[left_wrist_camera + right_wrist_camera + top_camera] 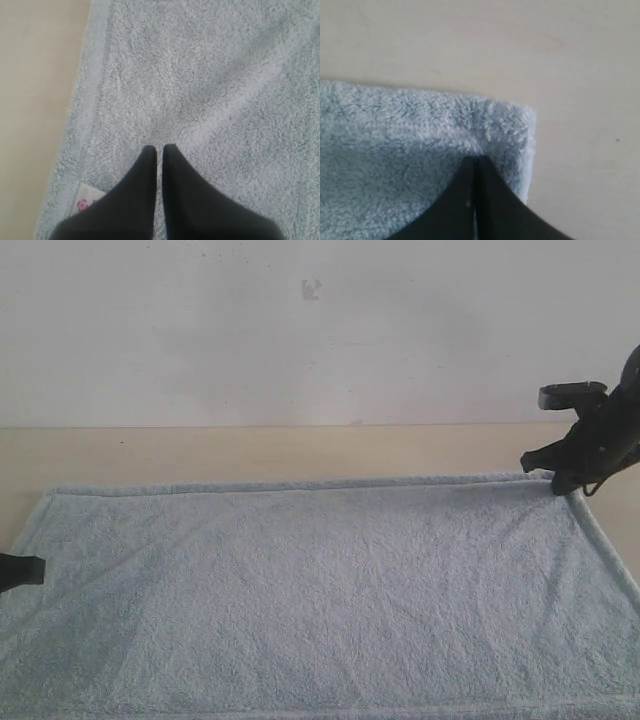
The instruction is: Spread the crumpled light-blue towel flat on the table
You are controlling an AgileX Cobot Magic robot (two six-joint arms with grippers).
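Observation:
The light-blue towel [320, 590] lies spread out flat on the cream table [250, 455], with only faint creases. My left gripper [40, 570] shows as a dark tip at the towel's left edge. In the left wrist view it [159, 147] is shut over the towel [210, 75] near its hemmed border, beside a small white label [87, 197]. My right gripper [560, 485] stands at the towel's far right corner. In the right wrist view it [474, 160] is shut, its tips down on that corner of the towel [395, 150], where the pile puckers slightly.
A pale wall [320, 330] rises behind the table. Bare tabletop shows beyond the towel's far hem, beside its left border [30, 100] and past its right corner [580, 150]. The towel's near edge reaches the bottom of the exterior view.

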